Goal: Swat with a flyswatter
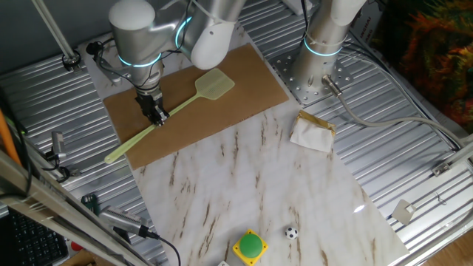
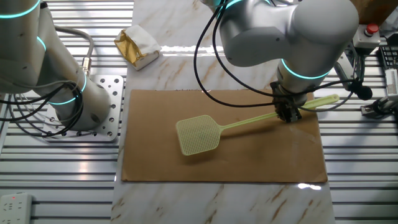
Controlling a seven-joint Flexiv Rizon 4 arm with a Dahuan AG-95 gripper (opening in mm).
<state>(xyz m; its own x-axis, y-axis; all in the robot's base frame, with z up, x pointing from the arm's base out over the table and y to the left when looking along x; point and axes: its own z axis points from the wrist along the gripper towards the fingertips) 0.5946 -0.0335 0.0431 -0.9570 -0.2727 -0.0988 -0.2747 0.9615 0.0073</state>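
Note:
The pale yellow-green flyswatter [image 1: 199, 90] is held just above the brown board [image 1: 244, 81], its mesh head toward the board's middle and its thin handle running off the board's left edge. In the other fixed view the flyswatter [image 2: 205, 133] is seen with its head at the board's [image 2: 249, 162] centre and its handle end past the right edge. My gripper [image 1: 157, 117] reaches straight down onto the handle about midway along it; it also shows in the other fixed view [image 2: 288, 115]. Its fingers look closed around the handle. The swatter is a little above the board.
A crumpled white-and-tan paper packet [image 1: 312, 131] lies right of the board near a second arm's base [image 1: 318, 70]. A green button on a yellow box [image 1: 250, 246] and a small black-and-white ball [image 1: 291, 233] sit at the marble sheet's near edge. Cables and clamps line the ribbed table's sides.

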